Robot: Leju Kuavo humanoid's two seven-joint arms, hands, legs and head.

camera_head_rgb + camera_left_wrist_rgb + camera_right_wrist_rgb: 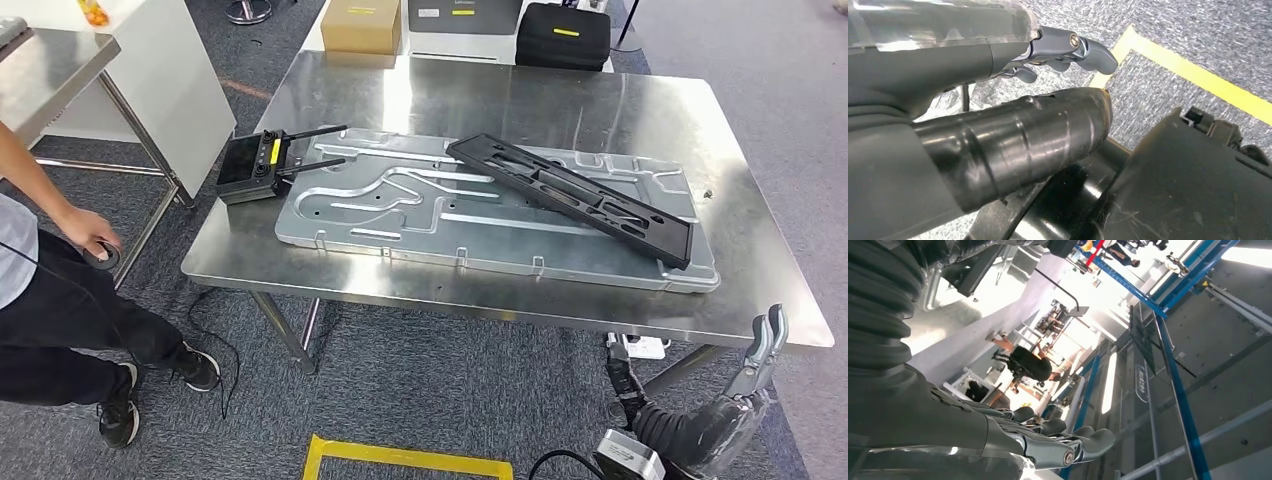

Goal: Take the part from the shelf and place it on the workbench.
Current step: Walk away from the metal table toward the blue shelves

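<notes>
A long black plastic part (570,195) lies slantwise on a large embossed metal plate (400,215) that covers the middle of the steel workbench (480,95). My right hand (762,350) is raised below the table's near right corner with its fingers straight up and nothing in it; the right wrist view shows the same hand (1048,440) with fingers stretched out and empty. In the left wrist view my left hand (1048,75) hangs above the carpet, thumb and fingers apart, holding nothing.
A black controller with antennas (250,165) sits at the plate's left end. A cardboard box (360,25) and a black case (563,35) stand beyond the far edge. A person stands at the left beside another steel table (50,65). Yellow floor tape (400,460) runs in front of me.
</notes>
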